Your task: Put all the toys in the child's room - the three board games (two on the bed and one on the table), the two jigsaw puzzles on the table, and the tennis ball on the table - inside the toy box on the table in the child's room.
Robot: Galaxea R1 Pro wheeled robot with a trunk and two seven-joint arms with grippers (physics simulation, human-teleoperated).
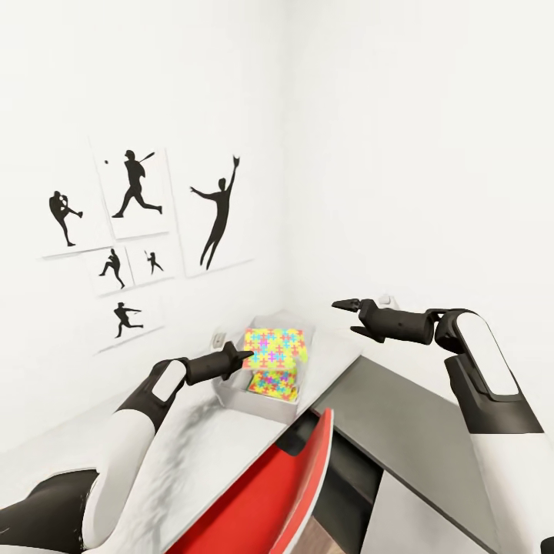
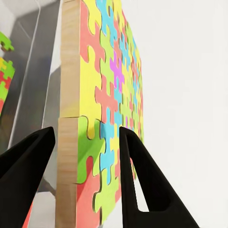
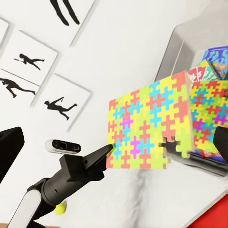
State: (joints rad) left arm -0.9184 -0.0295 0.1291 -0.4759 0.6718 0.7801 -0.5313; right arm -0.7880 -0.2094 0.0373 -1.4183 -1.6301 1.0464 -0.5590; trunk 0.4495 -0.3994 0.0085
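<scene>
- A jigsaw puzzle is held on edge above the toy box, its patterned face turned out into the room.
- In the left wrist view the puzzle's pale wooden edge stands between the two black fingers, which close on it from either side; the left gripper clamps the board at its lower corner.
- From the right wrist view the same puzzle hangs just in front of the toy box, with the left gripper at its lower corner.
- A second jigsaw puzzle already leans inside the box, with printed board games behind it.
- The box sits on the pale table, near the wall corner.
- A tennis ball lies on the table below the left arm.
- The right gripper hovers over the darker table section, well apart from the box, fingers parted and empty.
- A red chair back stands at the table edge; baseball silhouette prints hang on the wall.
</scene>
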